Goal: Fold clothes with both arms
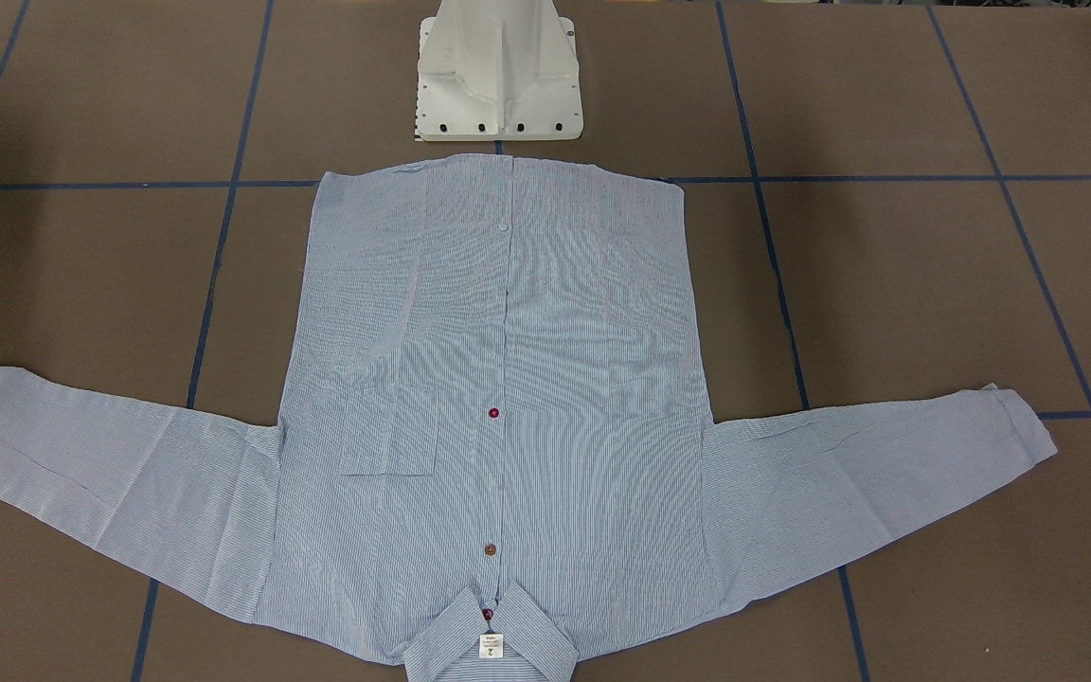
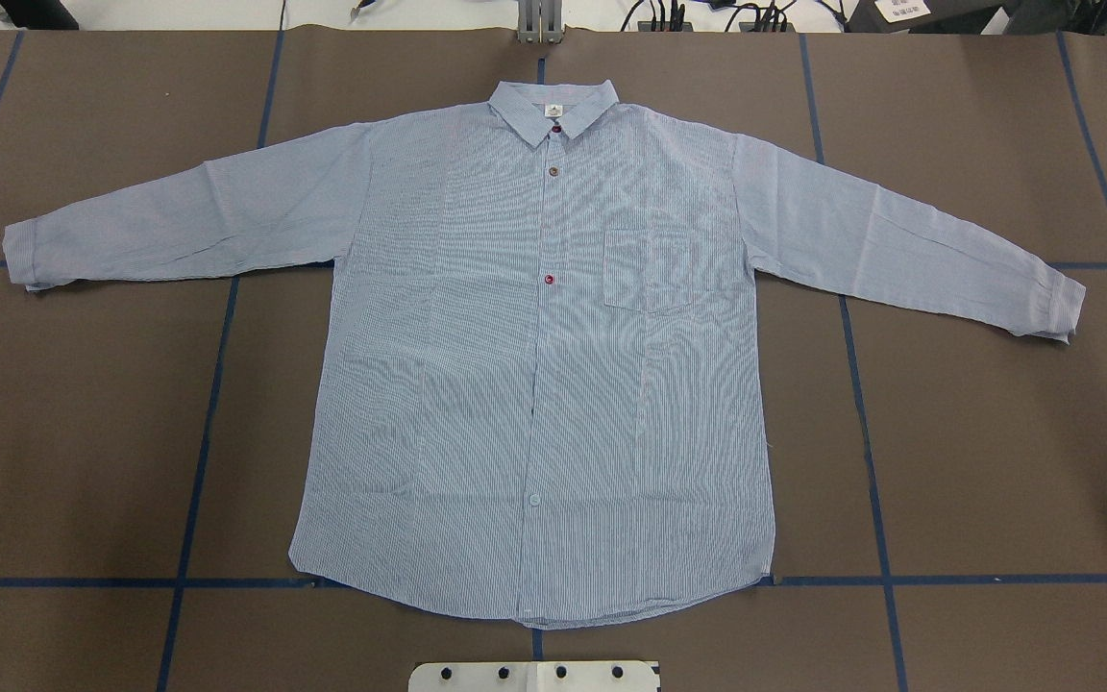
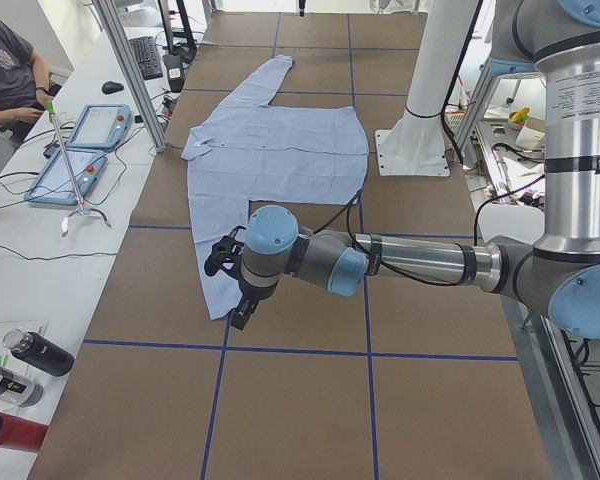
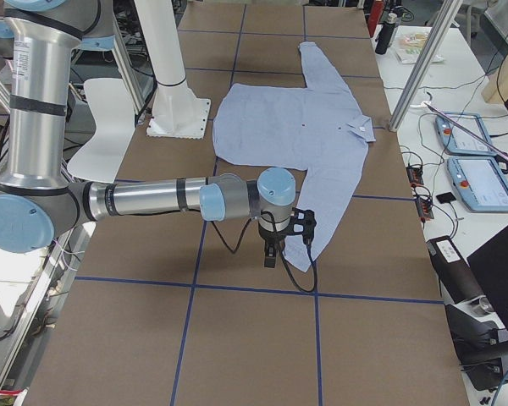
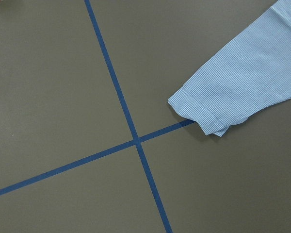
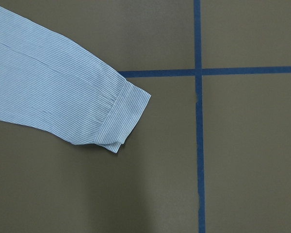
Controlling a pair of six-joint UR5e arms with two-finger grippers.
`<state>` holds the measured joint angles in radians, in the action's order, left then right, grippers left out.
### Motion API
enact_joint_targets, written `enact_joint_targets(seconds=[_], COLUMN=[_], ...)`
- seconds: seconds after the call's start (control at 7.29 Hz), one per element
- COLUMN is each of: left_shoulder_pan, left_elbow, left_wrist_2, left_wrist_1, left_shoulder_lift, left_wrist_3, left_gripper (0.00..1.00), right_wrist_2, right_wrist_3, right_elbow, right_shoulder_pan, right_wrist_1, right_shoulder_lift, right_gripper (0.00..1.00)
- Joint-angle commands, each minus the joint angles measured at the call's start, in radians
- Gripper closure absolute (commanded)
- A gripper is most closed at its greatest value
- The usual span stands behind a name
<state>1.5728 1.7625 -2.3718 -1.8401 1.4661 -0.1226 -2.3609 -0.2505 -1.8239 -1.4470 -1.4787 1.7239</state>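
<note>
The light blue-and-white striped shirt [image 2: 534, 365] lies flat and front up on the brown table, with both sleeves spread out sideways. Its collar points away from the robot and its hem is near the base [image 1: 498, 379]. My left gripper [image 3: 240, 305] hangs above the end of the near sleeve; the left wrist view shows that cuff [image 5: 199, 109] below. My right gripper [image 4: 271, 254] hangs above the other sleeve's end; the right wrist view shows that cuff [image 6: 121, 114]. Neither gripper touches the cloth. Both are open.
The white pedestal base [image 1: 498, 76] stands at the robot's edge by the hem. Blue tape lines [image 2: 212, 384] cross the table. Beyond the far edge are tablets [image 3: 95, 125], bottles [image 3: 35, 350], an operator [image 3: 5, 70] and metal posts [image 4: 415, 76].
</note>
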Motion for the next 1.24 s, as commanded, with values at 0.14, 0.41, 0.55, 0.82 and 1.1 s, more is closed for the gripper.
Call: enact_joint_targets(seconds=[0.14,0.41,0.55,0.82,1.1], left_shoulder_pan=[0.0,0.0,-0.002,-0.002,-0.002], left_elbow=[0.047,0.049,0.048,0.04,0.044], left_wrist_2=[-0.041,-0.041,-0.041,-0.041,-0.041], left_wrist_1=[-0.004,-0.034,-0.053,-0.051,-0.051], left_shoulder_lift=[-0.001,-0.001,0.0,0.002,0.002], left_wrist_3=[0.005,0.003,0.005,0.008,0.008], left_gripper=[0.01,0.01,0.01,0.01,0.01], right_wrist_2=[0.002,0.015,0.06,0.092,0.092], right_wrist_3=[-0.113,-0.315,-0.478,-0.701,-0.805], right_elbow=[0.027,0.086,0.15,0.23,0.254], right_shoulder_pan=[0.04,0.081,0.138,0.194,0.227], right_wrist_1=[0.044,0.2,0.341,0.457,0.457], right_shoulder_lift=[0.003,-0.01,-0.03,-0.079,-0.093], right_gripper=[0.0,0.01,0.01,0.06,0.02])
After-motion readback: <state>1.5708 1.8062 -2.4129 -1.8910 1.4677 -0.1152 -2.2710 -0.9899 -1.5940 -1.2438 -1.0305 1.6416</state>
